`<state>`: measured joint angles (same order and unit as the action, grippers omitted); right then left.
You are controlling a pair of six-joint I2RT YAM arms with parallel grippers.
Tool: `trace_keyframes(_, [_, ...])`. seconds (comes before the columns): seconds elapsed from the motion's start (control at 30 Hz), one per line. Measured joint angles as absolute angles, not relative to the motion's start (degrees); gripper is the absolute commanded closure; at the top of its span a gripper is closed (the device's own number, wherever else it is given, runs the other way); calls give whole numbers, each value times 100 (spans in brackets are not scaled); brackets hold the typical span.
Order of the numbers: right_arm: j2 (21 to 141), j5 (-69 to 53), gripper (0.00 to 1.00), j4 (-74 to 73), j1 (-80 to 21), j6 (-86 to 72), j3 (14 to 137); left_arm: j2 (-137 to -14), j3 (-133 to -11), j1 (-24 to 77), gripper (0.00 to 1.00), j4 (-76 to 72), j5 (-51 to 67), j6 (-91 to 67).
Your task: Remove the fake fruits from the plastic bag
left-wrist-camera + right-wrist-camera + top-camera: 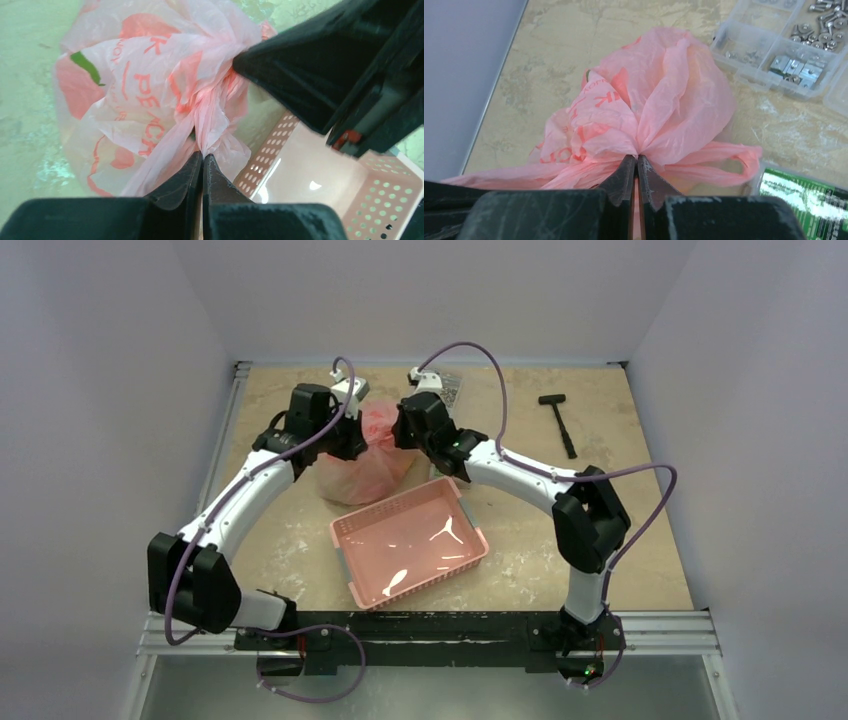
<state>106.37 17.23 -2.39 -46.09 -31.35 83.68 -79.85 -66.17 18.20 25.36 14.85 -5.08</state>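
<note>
Both claws pinching the pink plastic bag (362, 468) at the far side of the table (520, 540)

The left claw (202, 156) is pressing its fingers together on a gathered fold of the bag's film, and the right claw (637, 159) is clamping the bunched top from the opposite side. The bag is sitting on the table between the two arms, just behind the pink latticed basket (343, 560). Its contents are hidden by the crinkled film. A hammer (558, 420) is lying well apart to the right, and a clear parts box (784, 55) is sitting near the bag.
</note>
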Motion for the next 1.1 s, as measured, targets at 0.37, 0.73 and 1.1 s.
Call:
trace_keyframes(0.37, [11253, -36, 100, -93, -3295, -3470, 9054, -7566, -6654, 1409, 100, 2665, 875, -185])
trace_keyframes(0.73, [10901, -550, 60, -729, -3186, -3140, 8980, -7524, -6654, 1282, 100, 2746, 1111, -189])
trace_keyframes(1.1, [10361, -913, 37, -82, -3339, -3573, 8034, -7524, -6654, 1280, 100, 2753, 1385, -200])
